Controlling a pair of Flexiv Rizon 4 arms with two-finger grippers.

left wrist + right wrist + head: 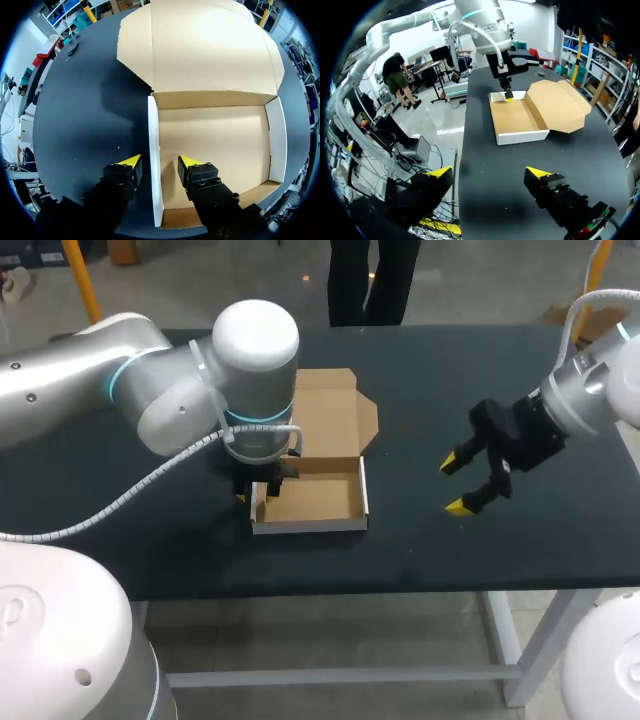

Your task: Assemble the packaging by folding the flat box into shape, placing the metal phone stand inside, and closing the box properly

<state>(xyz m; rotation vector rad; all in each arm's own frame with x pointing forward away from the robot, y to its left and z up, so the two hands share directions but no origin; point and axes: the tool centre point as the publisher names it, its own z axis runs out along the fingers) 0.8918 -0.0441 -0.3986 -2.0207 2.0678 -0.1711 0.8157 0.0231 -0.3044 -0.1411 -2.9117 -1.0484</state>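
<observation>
While the box (310,498) rests on the worktop (430,560), its tray runs crosswise and its open lid lies flat, pointing away from the robot. The left gripper (159,162) straddles the box's left wall, fingers apart. The right gripper (455,486) hangs spread, well right of the box.

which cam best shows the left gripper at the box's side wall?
Left wrist view: the left gripper straddles the box's side wall, fingers apart, gaps visible either side. Head view: the left arm hides most of it. Right wrist view: far and small.
</observation>
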